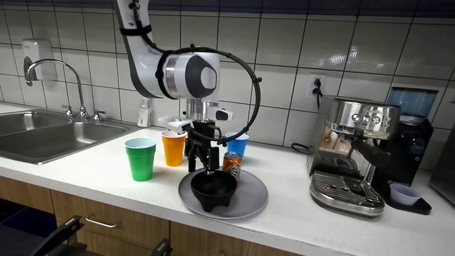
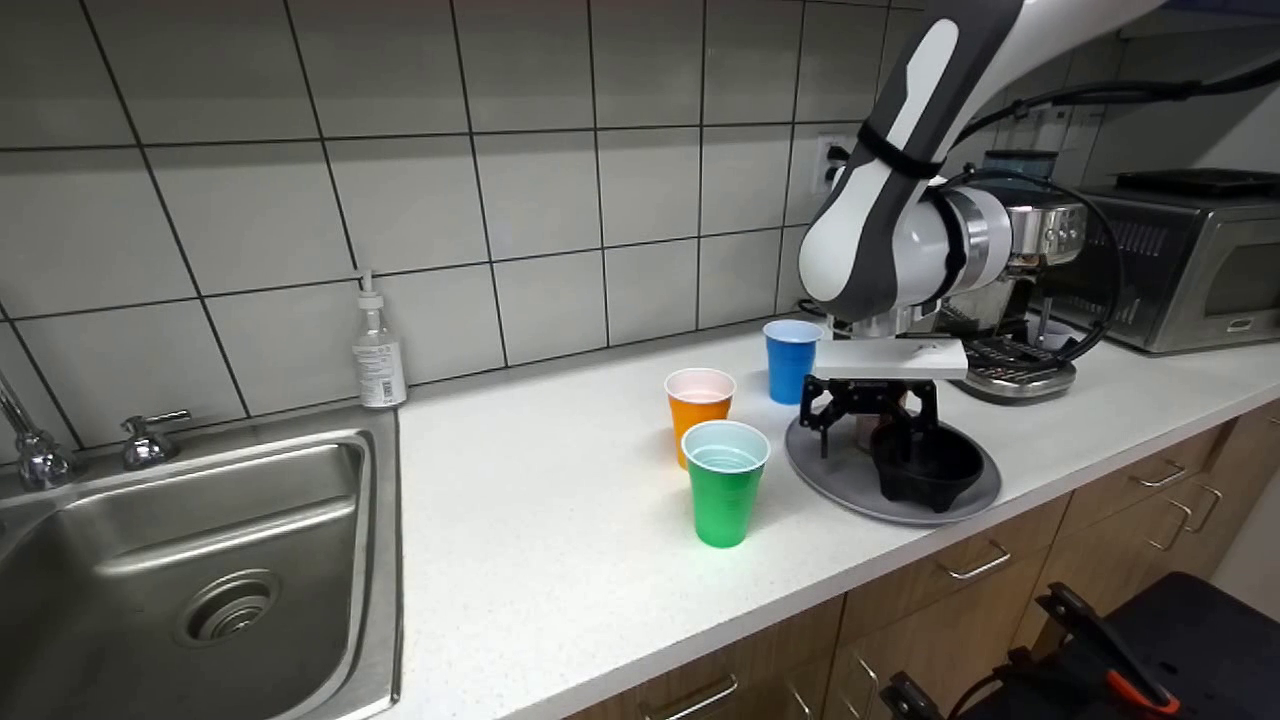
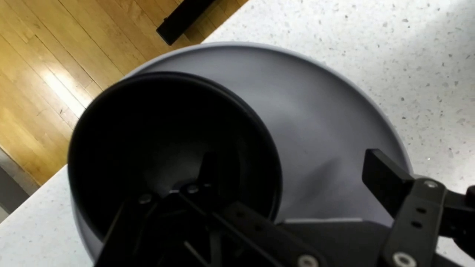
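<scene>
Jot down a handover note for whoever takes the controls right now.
Gripper: open, nothing held; in the wrist view its fingers lie either side of the rim of the black footed bowl.
Things: the bowl and the orange Fanta can stand on the gray plate; the green cup, orange cup and blue cup stand on the counter.
Done: fingers placed astride the bowl's rim.
Left undone: jaws not shut on anything.

the pincer [image 3: 290, 159] is black, and so is the bowl [image 1: 215, 195]; the plate [image 1: 250, 201] is plain grey, the can [image 1: 233, 166] orange with white lettering. the green cup [image 1: 140, 163], orange cup [image 1: 173, 151] and blue cup [image 1: 237, 145] are pale inside. the bench [image 3: 426, 81] is white, flecked grey; dark lines grid the pale wall tiles [image 1: 279, 46].
</scene>
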Robot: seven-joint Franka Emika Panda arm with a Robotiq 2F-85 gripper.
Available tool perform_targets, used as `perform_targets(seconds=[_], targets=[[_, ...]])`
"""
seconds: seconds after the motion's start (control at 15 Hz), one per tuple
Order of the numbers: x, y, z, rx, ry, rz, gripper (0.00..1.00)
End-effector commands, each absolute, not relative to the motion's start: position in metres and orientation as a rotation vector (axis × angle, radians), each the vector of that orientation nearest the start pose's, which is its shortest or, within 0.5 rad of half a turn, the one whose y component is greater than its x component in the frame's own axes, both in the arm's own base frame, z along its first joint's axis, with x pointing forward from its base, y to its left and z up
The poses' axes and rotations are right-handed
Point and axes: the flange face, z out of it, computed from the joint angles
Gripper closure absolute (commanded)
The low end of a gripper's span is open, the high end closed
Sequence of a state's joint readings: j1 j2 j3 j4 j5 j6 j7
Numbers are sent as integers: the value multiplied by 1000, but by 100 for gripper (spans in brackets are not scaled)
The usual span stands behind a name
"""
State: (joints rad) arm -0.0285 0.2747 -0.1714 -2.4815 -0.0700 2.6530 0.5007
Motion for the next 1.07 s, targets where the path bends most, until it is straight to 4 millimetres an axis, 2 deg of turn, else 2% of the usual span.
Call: perform_targets(seconds=[0.0, 0.2, 0.33, 0.4, 0.53, 1.0], targets=[[457, -95, 184, -3061, 1014, 107, 0], [457, -95, 185, -3058, 1016, 105, 0], [457, -95, 185, -3059, 1015, 107, 14], [456, -95, 186, -3058, 1016, 107, 31], [456, -95, 188, -3059, 1010, 108, 39], [454, -97, 202, -3060, 1012, 96, 95]])
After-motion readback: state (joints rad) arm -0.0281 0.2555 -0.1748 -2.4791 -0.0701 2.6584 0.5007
